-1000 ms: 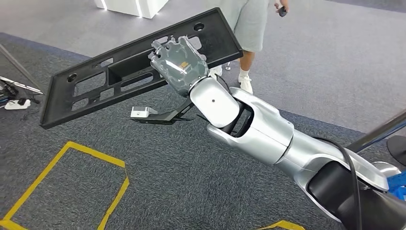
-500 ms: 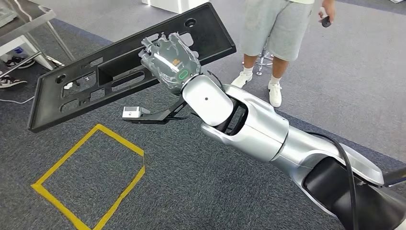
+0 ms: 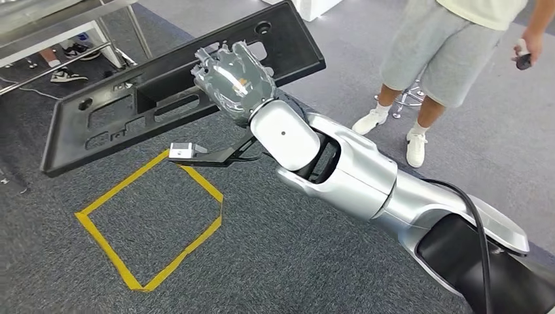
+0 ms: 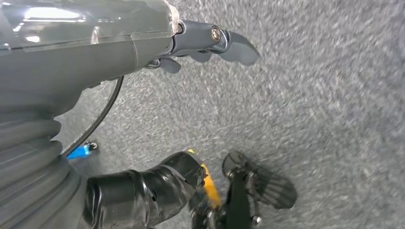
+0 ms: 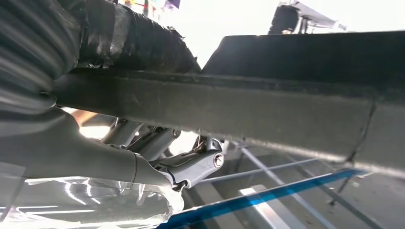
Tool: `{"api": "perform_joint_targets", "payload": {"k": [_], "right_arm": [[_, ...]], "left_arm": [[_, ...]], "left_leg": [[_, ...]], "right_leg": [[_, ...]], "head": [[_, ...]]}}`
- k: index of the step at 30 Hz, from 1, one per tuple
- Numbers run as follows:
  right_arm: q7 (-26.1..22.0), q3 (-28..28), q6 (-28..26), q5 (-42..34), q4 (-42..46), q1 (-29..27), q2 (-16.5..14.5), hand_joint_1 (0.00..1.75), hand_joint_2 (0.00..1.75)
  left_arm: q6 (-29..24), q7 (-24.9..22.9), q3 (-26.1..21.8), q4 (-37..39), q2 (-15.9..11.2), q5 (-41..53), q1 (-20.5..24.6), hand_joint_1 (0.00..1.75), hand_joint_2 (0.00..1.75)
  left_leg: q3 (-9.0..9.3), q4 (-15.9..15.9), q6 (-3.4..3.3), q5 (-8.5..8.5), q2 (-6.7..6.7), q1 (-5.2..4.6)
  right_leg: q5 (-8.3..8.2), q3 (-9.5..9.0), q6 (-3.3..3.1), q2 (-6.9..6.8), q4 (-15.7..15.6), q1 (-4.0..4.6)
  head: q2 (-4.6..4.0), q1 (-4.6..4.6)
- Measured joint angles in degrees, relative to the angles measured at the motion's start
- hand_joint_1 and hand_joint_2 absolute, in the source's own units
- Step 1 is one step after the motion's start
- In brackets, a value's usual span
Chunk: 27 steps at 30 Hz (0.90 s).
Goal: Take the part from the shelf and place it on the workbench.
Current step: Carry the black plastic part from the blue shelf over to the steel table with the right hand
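Note:
The part point(image 3: 118, 118) is a long black plastic panel with several cut-outs and holes. It hangs tilted in the air above the grey carpet. My right hand point(image 3: 232, 82) grips it near its middle, with the fingers wrapped over its near edge. In the right wrist view the part point(image 5: 286, 105) runs across as a dark bar, and the right hand point(image 5: 143, 157) clasps it from underneath. My left hand point(image 4: 95, 47) hangs over the carpet with its fingers loosely apart and nothing in it.
A metal-framed workbench point(image 3: 59, 19) stands at the far left, with shoes point(image 3: 65, 75) under it. A yellow tape square point(image 3: 150, 222) marks the carpet below the part. A person in grey shorts point(image 3: 445, 52) stands at the right with a small black device in one hand.
The whole view has swung: the workbench has come in at the upper left, and the tape square and the person have shifted right. My right hand still holds the part the same way.

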<state>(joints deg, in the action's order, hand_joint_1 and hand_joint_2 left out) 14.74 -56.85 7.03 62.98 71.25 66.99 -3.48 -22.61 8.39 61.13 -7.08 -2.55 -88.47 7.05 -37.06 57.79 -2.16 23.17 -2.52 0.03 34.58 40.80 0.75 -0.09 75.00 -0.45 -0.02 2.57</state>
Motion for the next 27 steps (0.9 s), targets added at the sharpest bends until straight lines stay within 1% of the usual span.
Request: {"api": "perform_joint_targets", "payload": {"k": [1,2,3,4,5,6,7,8,9,10,11,12,13,14,15,16,17,18,19,20,21,22,23,24,25,26,27], "right_arm": [[0.0,-0.1,0.0,0.1,-0.2,0.0,0.0,1.75,1.75],[-0.1,-0.2,0.0,0.2,-0.4,0.0,0.0,1.75,1.75],[-0.1,-0.3,0.0,0.3,-0.4,0.0,0.0,1.75,1.75],[-0.1,-0.3,0.0,0.3,-0.5,0.1,0.0,1.75,1.75],[-0.1,-0.3,0.0,0.4,-0.6,0.2,-0.1,1.75,1.75],[-0.1,-0.3,0.0,0.4,-0.6,0.2,-0.1,1.75,1.75],[-0.1,-0.3,0.0,0.4,-0.7,0.3,-0.2,1.75,1.75],[-0.1,-0.3,0.0,0.4,-0.8,0.4,-0.3,1.75,1.75],[-0.2,-0.3,0.0,0.4,-0.8,0.4,-0.4,1.75,1.75],[-0.2,-0.3,0.0,0.4,-0.9,0.5,-0.6,1.75,1.75],[-0.2,-0.3,-0.1,0.4,-0.9,0.7,-0.8,1.75,1.75],[-0.2,-0.3,-0.1,0.4,-1.0,0.8,-0.9,1.75,1.75],[-0.2,-0.3,0.0,0.4,-1.0,0.9,-1.0,1.75,1.75],[-0.2,-0.3,0.0,0.4,-1.1,1.0,-1.0,1.75,1.75],[-0.2,-0.3,0.0,0.4,-1.2,1.0,-1.0,1.75,1.75],[-0.2,-0.3,0.0,0.4,-1.3,1.0,-1.0,1.75,1.75],[-0.2,-0.3,0.0,0.4,-1.4,1.0,-1.1,1.75,1.75],[-0.2,-0.3,-0.1,0.4,-1.4,1.0,-1.2,1.75,1.75],[-0.2,-0.3,-0.1,0.4,-1.5,1.1,-1.2,1.75,1.75],[-0.2,-0.3,-0.1,0.4,-1.6,1.3,-1.3,1.75,1.75],[-0.2,-0.3,-0.1,0.4,-1.6,1.3,-1.3,1.75,1.75],[-0.2,-0.3,-0.1,0.4,-1.6,1.4,-1.3,1.75,1.75],[-0.2,-0.3,-0.1,0.4,-1.7,1.4,-1.3,1.75,1.75],[-0.2,-0.3,-0.1,0.4,-1.8,1.4,-1.3,1.75,1.75],[-0.2,-0.3,-0.2,0.4,-1.8,1.4,-1.3,1.75,1.75],[-0.2,-0.3,-0.2,0.4,-1.9,1.4,-1.3,1.75,1.75],[-0.2,-0.3,-0.2,0.4,-1.9,1.4,-1.3,1.75,1.75]], "left_arm": [[0.0,0.0,0.0,0.0,0.0,0.0,0.0,0.00,1.75],[0.0,0.0,0.0,0.0,0.0,0.1,0.0,0.00,1.75],[0.0,0.1,0.0,0.0,0.0,0.1,0.0,0.00,1.75],[0.1,0.1,0.0,0.0,0.0,0.1,0.0,0.00,1.75],[0.1,0.2,0.0,0.0,-0.1,0.0,0.0,0.00,1.75],[0.1,0.3,0.0,0.0,-0.1,0.0,0.0,0.00,1.75],[0.1,0.5,0.0,0.0,-0.2,0.0,-0.1,0.00,1.75],[0.2,0.6,0.0,0.0,-0.3,0.0,-0.2,0.00,1.75],[0.2,0.7,0.0,0.0,-0.3,0.0,-0.4,0.00,1.75],[0.2,0.8,0.0,0.0,-0.3,-0.1,-0.4,0.00,1.75],[0.3,0.8,0.0,0.0,-0.3,-0.1,-0.4,0.00,1.75],[0.3,0.9,0.0,0.0,-0.3,-0.1,-0.3,0.00,1.75],[0.4,1.0,0.0,0.0,-0.3,-0.1,-0.1,0.00,1.75],[0.5,1.1,0.0,0.0,-0.3,-0.1,0.0,0.00,1.75],[0.5,1.0,0.0,0.0,-0.3,-0.1,0.0,0.00,1.75],[0.6,1.0,0.0,0.0,-0.3,-0.1,0.0,0.00,1.75],[0.6,0.8,0.0,0.0,-0.3,-0.1,-0.1,0.00,1.75],[0.6,0.6,0.0,0.0,-0.3,-0.1,-0.1,0.00,1.75],[0.5,0.4,0.0,0.0,-0.3,-0.2,-0.1,0.00,1.75],[0.5,0.3,0.0,0.0,-0.3,-0.2,0.0,0.00,1.75],[0.4,0.1,0.0,0.0,-0.3,-0.2,0.1,0.00,1.75],[0.3,0.0,0.0,0.0,-0.3,-0.2,0.1,0.00,1.75],[0.3,0.0,0.0,0.0,-0.3,-0.2,0.1,0.00,1.75],[0.2,-0.1,0.0,0.0,-0.3,-0.2,0.0,0.00,1.75],[0.2,-0.1,0.0,0.0,-0.3,-0.2,0.0,0.00,1.75],[0.2,-0.2,0.0,0.0,-0.2,-0.2,0.0,0.00,1.75],[0.2,-0.2,0.0,0.0,-0.2,-0.2,0.0,0.00,1.75]], "left_leg": [[0.01,0.2,0.06,0.10,-0.85,0.04],[0.03,0.5,0.18,0.26,-1.73,0.12],[-0.01,0.8,0.40,0.51,-2.57,0.22],[-0.20,1.3,0.69,0.78,-3.36,0.25],[-0.51,1.7,1.01,0.93,-4.13,0.35],[-0.84,1.9,1.39,0.98,-4.82,0.51],[-1.13,1.9,1.80,0.85,-5.53,0.69],[-1.29,1.8,2.18,0.70,-6.28,0.94],[-1.42,1.8,2.50,0.73,-6.08,1.02],[-1.79,2.6,2.78,1.14,-4.85,0.95],[-2.70,4.5,3.01,2.07,-2.99,0.85],[-4.18,7.5,3.21,3.40,-0.71,0.76],[-6.06,11.1,3.40,4.84,0.92,0.75],[-7.87,14.4,3.53,5.88,1.69,0.80],[-9.01,16.3,3.58,6.09,2.03,0.83],[-9.06,16.1,3.54,5.33,2.20,0.84],[-7.89,13.6,3.44,3.69,2.46,0.83],[-5.88,9.7,3.24,1.78,3.16,0.75],[-3.81,5.9,2.95,0.53,4.30,0.38],[-2.25,3.1,2.58,-0.23,5.18,0.03],[-1.48,1.6,2.20,-0.31,5.74,-0.31],[-1.35,1.3,1.85,-0.03,5.66,-0.62],[-1.41,1.2,1.56,-0.04,4.96,-0.66],[-1.25,1.0,1.30,-0.04,4.32,-0.52],[-1.02,0.8,1.08,-0.05,3.70,-0.37],[-0.78,0.5,0.78,-0.09,3.15,-0.20],[-0.55,0.3,0.51,-0.12,2.59,-0.01]], "right_leg": [[-1.32,0.24,0.05,0.12,-0.6,-0.09],[-3.49,-0.55,0.09,0.43,-3.2,-0.24],[-5.67,-1.87,0.10,1.32,-6.8,-0.46],[-7.16,-3.22,0.12,2.77,-10.0,-0.70],[-7.94,-4.25,0.10,4.01,-12.4,-0.88],[-7.98,-4.79,0.01,4.86,-13.5,-0.89],[-7.81,-5.01,-0.18,4.94,-13.8,-0.76],[-7.87,-5.19,-0.51,4.25,-14.0,-0.73],[-7.97,-5.46,-0.87,3.50,-14.4,-0.67],[-8.07,-5.80,-1.27,2.74,-14.8,-0.69],[-8.13,-6.16,-1.59,1.96,-15.1,-0.69],[-8.08,-6.47,-1.85,1.16,-15.3,-0.51],[-7.98,-6.68,-2.06,0.33,-15.4,-0.34],[-7.84,-6.81,-2.16,-0.54,-15.4,-0.19],[-7.67,-6.94,-2.22,-1.38,-15.4,-0.08],[-7.50,-7.07,-2.23,-2.16,-15.4,-0.01],[-7.29,-7.27,-2.19,-2.90,-15.4,0.06],[-7.06,-7.54,-2.12,-3.60,-15.4,0.13],[-6.80,-7.78,-1.96,-4.23,-15.4,0.29],[-6.56,-7.97,-1.74,-4.79,-15.4,0.43],[-6.37,-8.12,-1.50,-5.30,-15.5,0.56],[-6.20,-8.24,-1.24,-5.78,-15.6,0.65],[-6.05,-8.44,-0.99,-6.29,-15.7,0.61],[-5.78,-8.52,-0.67,-6.31,-15.5,0.51],[-5.28,-8.37,-0.36,-5.46,-14.9,0.38],[-4.39,-7.67,-0.14,-4.11,-13.3,0.29],[-3.01,-6.18,-0.02,-2.42,-10.4,0.23]], "head": [[0.00,0.01],[0.00,-0.01],[0.00,-0.01],[0.00,0.01],[0.00,0.03],[0.00,0.05],[0.00,0.06],[0.00,0.06],[0.00,0.09],[0.00,0.31],[0.00,0.51],[0.00,0.73],[0.00,0.91],[0.00,0.90],[0.00,0.91],[0.00,0.91],[0.00,0.91],[0.00,0.92],[0.00,0.91],[0.00,0.89],[0.00,0.86],[0.00,0.82],[0.00,0.80],[0.00,0.79],[0.00,0.75],[0.00,0.66],[0.00,0.53]]}}
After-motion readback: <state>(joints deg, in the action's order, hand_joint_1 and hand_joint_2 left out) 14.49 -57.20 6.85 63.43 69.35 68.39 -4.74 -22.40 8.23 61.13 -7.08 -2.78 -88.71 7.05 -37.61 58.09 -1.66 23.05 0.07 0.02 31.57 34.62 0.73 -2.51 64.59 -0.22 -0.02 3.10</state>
